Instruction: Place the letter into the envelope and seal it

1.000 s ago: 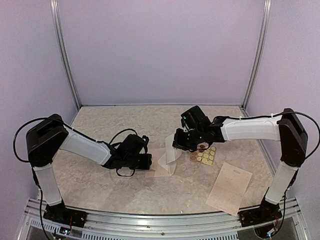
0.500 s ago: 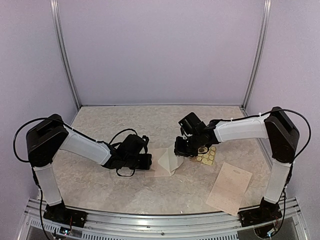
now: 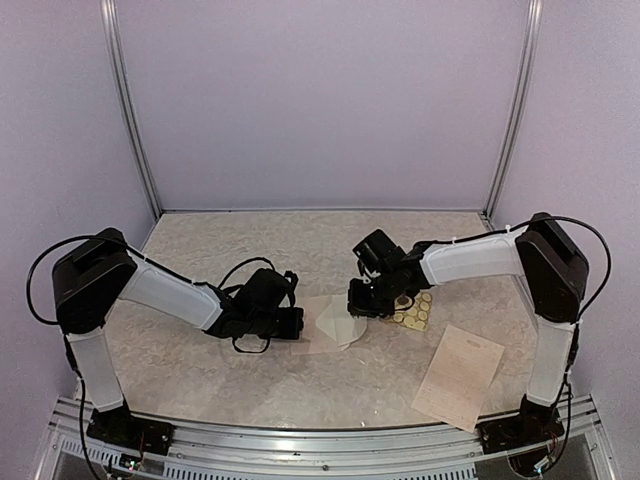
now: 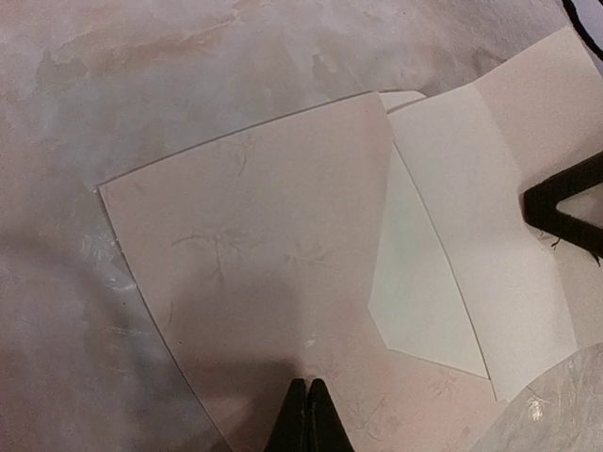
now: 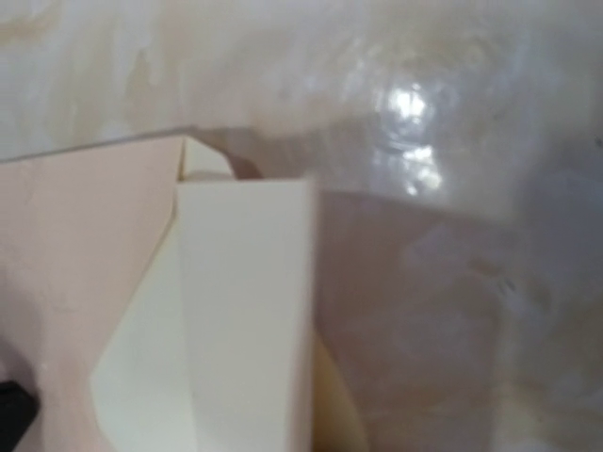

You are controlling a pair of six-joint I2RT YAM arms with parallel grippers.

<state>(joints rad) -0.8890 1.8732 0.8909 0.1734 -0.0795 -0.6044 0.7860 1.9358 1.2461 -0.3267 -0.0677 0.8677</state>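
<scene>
L pincer (image 4: 306, 410) on envelope (image 4: 254, 254), wrist-cam only

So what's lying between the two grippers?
The envelope, lying flat with the letter partly in it; the top view shows it between left gripper and right gripper.

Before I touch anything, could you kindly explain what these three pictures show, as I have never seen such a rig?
Two robot arms stand at a table. One picture looks down from above; the other two come from a camera on each wrist. The left claw, shut, sits on the pink envelope. The right claw is at the cream folded letter, which looks partly tucked into it; the claw's grip is hidden. Nearby lie a sheet of round stickers and a pinkish sheet.
</scene>
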